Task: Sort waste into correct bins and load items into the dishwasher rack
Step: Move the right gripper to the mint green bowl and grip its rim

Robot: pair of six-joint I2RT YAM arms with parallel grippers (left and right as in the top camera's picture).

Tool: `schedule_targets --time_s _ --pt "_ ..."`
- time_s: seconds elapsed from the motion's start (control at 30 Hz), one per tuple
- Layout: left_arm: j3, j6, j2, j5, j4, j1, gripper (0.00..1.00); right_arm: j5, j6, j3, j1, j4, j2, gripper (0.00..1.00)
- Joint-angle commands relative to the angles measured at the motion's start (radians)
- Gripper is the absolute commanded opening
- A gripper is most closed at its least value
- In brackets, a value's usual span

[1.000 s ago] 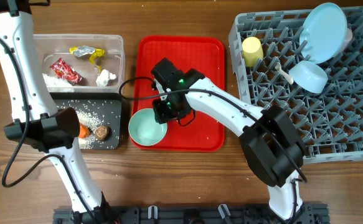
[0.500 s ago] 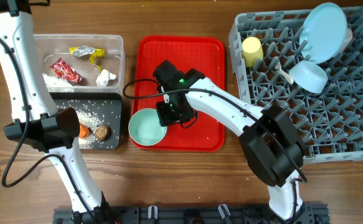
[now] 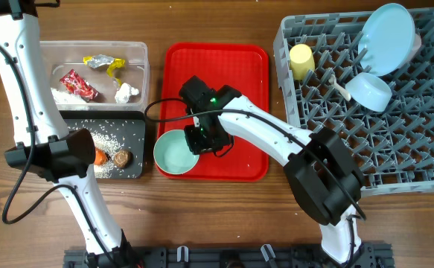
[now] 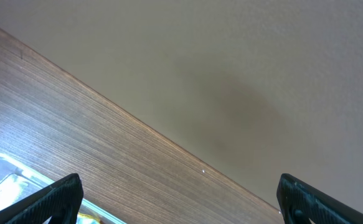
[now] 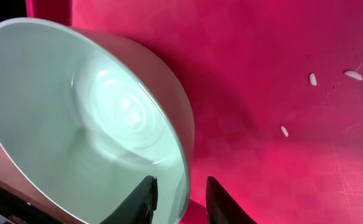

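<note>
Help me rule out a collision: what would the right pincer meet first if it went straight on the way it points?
The mint bowl, whose rim sits between the fingers of the right pincer. Just beyond lies the red tray, though depth there is unclear.

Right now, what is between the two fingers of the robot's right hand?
The rim of the mint bowl: the right wrist view shows one finger inside it and the other outside, over the red tray.
</note>
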Motion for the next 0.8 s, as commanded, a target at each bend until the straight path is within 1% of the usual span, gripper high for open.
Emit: schedule_targets --time_s 0.0,0.07,0.27,0.3,0.33,0.47,0.53,0.77 --pt "-0.005 -0.005 0.005 0.005 0.002 0.008 1.0 0.003 0.012 -0.005 0.007 -0.001 0.01 0.26" --pt "-0.005 -0.005 0.005 0.005 0.002 0.008 1.0 0.003 0.013 -0.005 0.007 -0.001 0.011 0.22" --pt "-0.005 -0.005 0.005 0.005 0.002 0.008 1.0 0.003 0.033 -0.029 0.007 0.021 0.011 0.21" --pt "-0.005 -0.005 0.005 0.005 0.002 0.008 1.0 0.003 0.034 -0.029 0.007 0.021 0.011 0.18" --pt "-0.005 -0.005 0.005 0.005 0.002 0.008 1.0 0.003 0.035 -0.029 0.007 0.021 0.011 0.13" --pt "-0.005 -0.005 0.005 0.005 0.002 0.008 1.0 0.002 0.035 -0.029 0.007 0.022 0.011 0.06" --pt "-0.005 -0.005 0.005 0.005 0.002 0.008 1.0 0.001 0.032 -0.029 0.007 0.025 0.011 0.04" --pt "-0.005 -0.005 0.005 0.005 0.002 0.008 1.0 -0.023 0.027 -0.027 0.002 0.029 0.011 0.04"
